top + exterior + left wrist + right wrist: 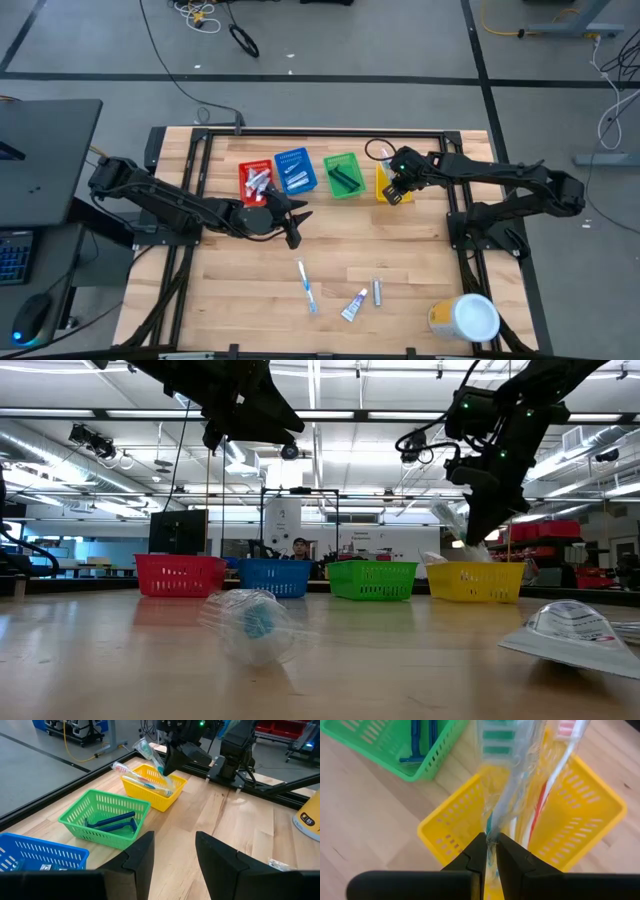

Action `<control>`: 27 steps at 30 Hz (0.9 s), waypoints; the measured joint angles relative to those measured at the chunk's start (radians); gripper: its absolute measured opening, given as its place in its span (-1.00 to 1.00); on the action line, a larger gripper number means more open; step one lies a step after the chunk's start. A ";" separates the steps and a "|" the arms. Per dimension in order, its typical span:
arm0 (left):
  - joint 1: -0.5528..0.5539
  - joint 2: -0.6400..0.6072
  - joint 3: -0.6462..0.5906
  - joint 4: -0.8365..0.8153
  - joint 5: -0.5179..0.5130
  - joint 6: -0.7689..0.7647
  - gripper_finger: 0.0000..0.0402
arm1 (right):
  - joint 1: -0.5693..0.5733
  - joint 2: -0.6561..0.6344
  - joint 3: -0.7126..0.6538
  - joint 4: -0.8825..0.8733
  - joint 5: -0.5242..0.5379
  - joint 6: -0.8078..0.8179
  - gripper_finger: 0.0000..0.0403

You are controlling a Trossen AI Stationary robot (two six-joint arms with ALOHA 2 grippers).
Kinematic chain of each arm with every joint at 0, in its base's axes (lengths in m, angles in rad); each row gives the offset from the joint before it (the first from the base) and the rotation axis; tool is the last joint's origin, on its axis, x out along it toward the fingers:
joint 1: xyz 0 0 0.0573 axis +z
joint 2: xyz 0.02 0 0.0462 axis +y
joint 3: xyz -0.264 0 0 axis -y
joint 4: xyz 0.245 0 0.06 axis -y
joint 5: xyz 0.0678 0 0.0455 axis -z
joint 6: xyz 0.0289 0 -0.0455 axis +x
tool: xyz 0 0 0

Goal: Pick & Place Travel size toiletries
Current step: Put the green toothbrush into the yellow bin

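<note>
High view: a wrapped toothbrush (512, 795) is pinched by the right hand (398, 190) over the yellow bin (384, 186) at the worktop's far edge. The left hand (292, 222) hangs open, empty. Three toiletries (345, 296) are left near the front edge.

Bright even overhead light, ceiling strip lamps (330, 415) glaring in the low view, soft faint shadows on the table (330, 250), near wrapped toothbrush blurred

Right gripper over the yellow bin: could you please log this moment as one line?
right gripper: shut on wrapped toothbrush | position: above yellow bin | left gripper: open, empty, waiting mid-table | stage: about to drop
</note>
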State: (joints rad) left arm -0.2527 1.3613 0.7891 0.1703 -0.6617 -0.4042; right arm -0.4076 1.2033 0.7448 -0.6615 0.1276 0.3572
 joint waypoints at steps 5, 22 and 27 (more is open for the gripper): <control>0.000 0.000 0.000 0.000 0.000 -0.002 -0.25 | 0.000 0.017 0.000 -0.002 0.000 0.000 -0.80; 0.000 0.000 0.000 0.003 0.000 0.000 -0.26 | 0.000 0.046 0.000 0.016 0.026 0.041 -0.80; 0.000 0.000 0.000 0.003 0.000 0.000 -0.25 | 0.000 0.046 0.000 0.019 -0.002 0.065 -0.80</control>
State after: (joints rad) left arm -0.2527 1.3613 0.7895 0.1730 -0.6617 -0.4042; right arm -0.4072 1.2491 0.7448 -0.6422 0.1261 0.4220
